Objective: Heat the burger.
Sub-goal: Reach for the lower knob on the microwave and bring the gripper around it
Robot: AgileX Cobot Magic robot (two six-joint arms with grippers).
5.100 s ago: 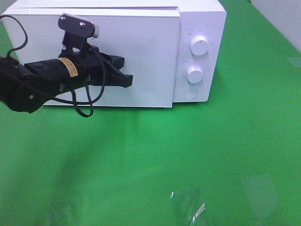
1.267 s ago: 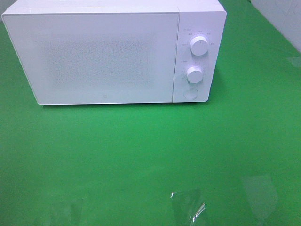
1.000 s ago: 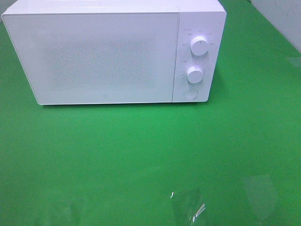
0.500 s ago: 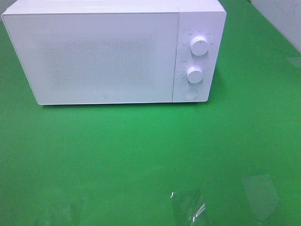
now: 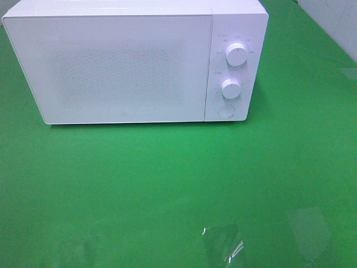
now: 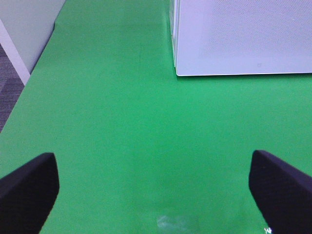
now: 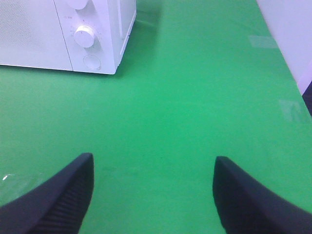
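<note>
The burger is out of view in every frame. A white microwave [image 5: 134, 61] stands at the back of the green table with its door shut; two round knobs [image 5: 236, 54] and a button sit on its right panel. It also shows in the left wrist view as a white microwave corner [image 6: 243, 36] and in the right wrist view as its knob panel [image 7: 92, 34]. My left gripper [image 6: 153, 192] is open wide over bare green table, nothing between its fingers. My right gripper [image 7: 152, 195] is open too, empty, well in front of the microwave. Neither arm shows in the exterior high view.
Green table surface [image 5: 167, 184] stretches in front of the microwave. A grey floor and wall edge [image 6: 19, 53] border the table on the left side. A pale wall [image 7: 292, 34] borders it on the right.
Five seconds ago my left arm was in front of the microwave door; it has since left the exterior high view. Nothing has changed over the last second.
</note>
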